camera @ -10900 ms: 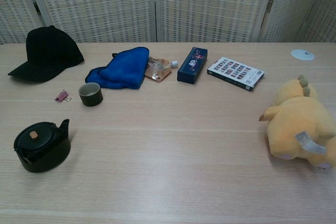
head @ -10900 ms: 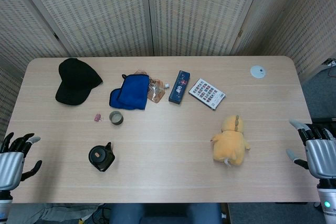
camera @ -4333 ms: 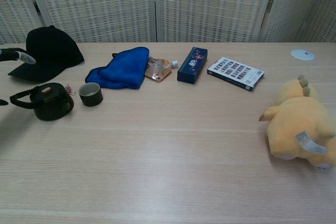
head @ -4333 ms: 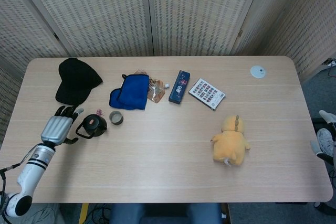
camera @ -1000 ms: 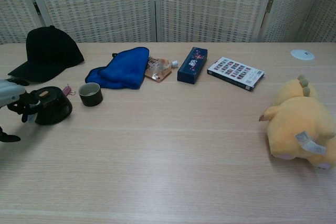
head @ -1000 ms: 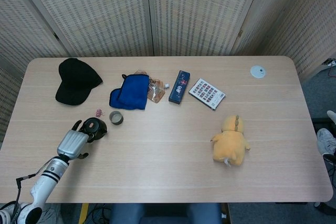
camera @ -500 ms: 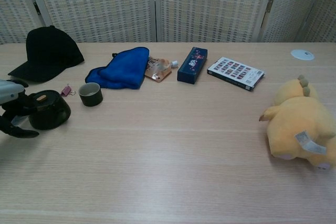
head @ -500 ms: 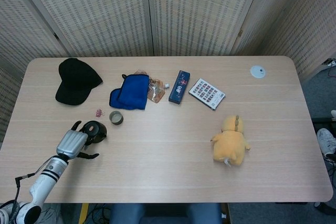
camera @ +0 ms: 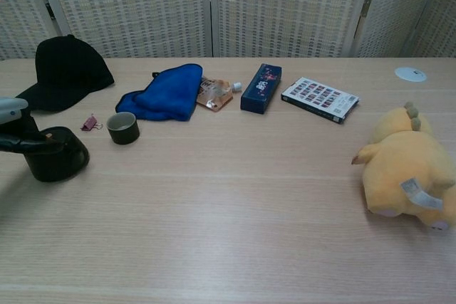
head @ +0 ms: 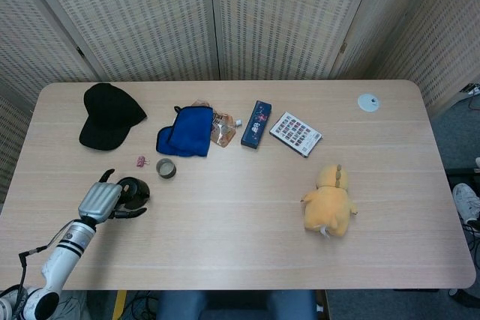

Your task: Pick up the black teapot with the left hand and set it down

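The left robot hand (head: 100, 198) is gripping the black teapot (camera: 55, 154) at the near left of the desk (head: 240, 207), apparently resting on it. A move to the left looks under way; next, the fingers should be staying closed and moving it further left.

Bright, even overhead light; soft short shadows; both views sharp.

Squat black teapot (camera: 55, 154) sits upright near the table's front-left edge.
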Robot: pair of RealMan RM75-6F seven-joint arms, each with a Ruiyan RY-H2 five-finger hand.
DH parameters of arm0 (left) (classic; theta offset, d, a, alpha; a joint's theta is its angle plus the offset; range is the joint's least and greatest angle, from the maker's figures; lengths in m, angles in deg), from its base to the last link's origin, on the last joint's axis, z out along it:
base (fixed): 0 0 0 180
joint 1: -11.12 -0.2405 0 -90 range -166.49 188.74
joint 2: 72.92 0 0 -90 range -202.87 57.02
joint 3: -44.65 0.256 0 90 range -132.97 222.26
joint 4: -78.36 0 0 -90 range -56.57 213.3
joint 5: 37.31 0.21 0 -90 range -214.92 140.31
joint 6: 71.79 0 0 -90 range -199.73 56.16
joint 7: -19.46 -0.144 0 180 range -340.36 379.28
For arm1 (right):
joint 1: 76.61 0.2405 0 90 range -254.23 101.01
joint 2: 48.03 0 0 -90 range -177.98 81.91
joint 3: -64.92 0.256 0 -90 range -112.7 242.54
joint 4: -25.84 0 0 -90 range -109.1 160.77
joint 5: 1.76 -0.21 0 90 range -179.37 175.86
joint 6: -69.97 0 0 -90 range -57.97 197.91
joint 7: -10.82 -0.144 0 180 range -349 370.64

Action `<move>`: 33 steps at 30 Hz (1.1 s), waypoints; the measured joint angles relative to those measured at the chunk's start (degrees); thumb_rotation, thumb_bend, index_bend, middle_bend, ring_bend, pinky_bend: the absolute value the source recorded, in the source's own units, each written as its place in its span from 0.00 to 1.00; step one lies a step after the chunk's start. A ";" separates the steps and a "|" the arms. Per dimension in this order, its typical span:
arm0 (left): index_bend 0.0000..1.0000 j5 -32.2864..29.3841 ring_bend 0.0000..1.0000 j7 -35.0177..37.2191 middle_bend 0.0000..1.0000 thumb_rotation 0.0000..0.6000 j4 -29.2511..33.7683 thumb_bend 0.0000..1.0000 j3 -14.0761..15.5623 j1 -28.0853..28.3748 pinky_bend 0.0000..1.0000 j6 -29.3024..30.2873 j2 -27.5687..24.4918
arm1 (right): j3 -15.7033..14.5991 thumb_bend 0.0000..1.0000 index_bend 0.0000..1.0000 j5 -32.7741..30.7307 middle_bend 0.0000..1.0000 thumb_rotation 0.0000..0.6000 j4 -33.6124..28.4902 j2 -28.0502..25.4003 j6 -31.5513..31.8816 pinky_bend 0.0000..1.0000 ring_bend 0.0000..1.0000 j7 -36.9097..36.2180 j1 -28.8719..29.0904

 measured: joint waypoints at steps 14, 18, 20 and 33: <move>1.00 -0.70 0.94 5.81 1.00 0.23 -2.30 0.12 -3.37 -2.11 0.00 5.69 3.21 | 0.15 0.22 0.20 -0.02 0.22 1.00 0.06 0.09 0.27 0.14 0.20 -0.26 -0.19; 1.00 -1.59 0.96 4.98 1.00 0.37 -1.95 0.13 -3.97 -2.59 0.00 6.96 3.49 | 0.11 0.22 0.20 0.05 0.22 1.00 0.00 0.13 0.32 0.14 0.20 -0.23 -0.26; 1.00 -1.73 0.97 4.48 1.00 0.48 -1.88 0.18 -4.25 -2.82 0.00 8.00 3.74 | 0.09 0.22 0.20 0.12 0.22 1.00 -0.05 0.13 0.39 0.14 0.20 -0.22 -0.30; 1.00 -2.02 0.98 0.98 1.00 0.54 -2.33 0.33 -7.01 -4.40 0.13 15.47 6.43 | 0.09 0.22 0.20 0.31 0.22 1.00 0.02 0.28 0.59 0.14 0.20 -0.49 -0.43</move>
